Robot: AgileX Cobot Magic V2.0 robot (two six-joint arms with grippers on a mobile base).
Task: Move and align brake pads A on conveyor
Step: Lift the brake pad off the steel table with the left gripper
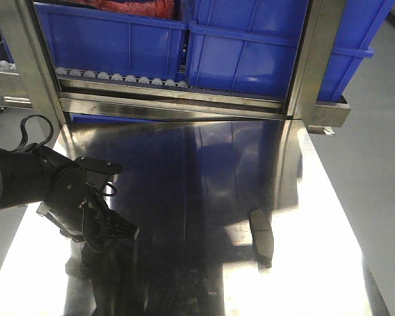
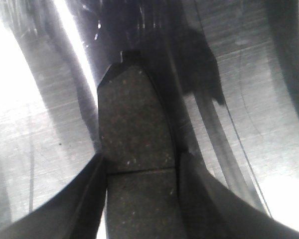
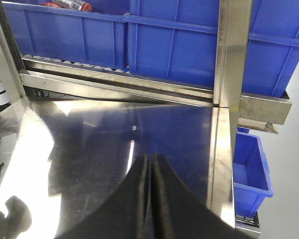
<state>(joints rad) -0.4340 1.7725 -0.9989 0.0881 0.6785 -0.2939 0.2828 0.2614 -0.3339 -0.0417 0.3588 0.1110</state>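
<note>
On my left wrist feed the left jaws are clamped on a flat dark-grey brake pad with a thin groove across its middle [image 2: 137,134]. The two black fingers [image 2: 79,209] press its long edges right by the groove, and the pad's far end juts out over the shiny brushed-steel table [image 2: 35,124]. From the front camera I see the black left arm [image 1: 33,181] low in the lower left of the frame, its jaws down at the table surface, though I can't tell whether the pad touches the steel. A second dark-grey curved brake pad [image 1: 262,237] lies alone on the table, right of centre and well apart from that arm. The right wrist feed shows the right jaws closed together above the table near its right edge, with only a thin seam between them. Across the top of the front frame, large blue plastic bins [image 1: 243,52] sit on a steel roller rack [image 1: 118,79]. A smaller blue bin [image 3: 249,172] shows at the lower right of the right wrist feed, beyond the table edge.
</note>
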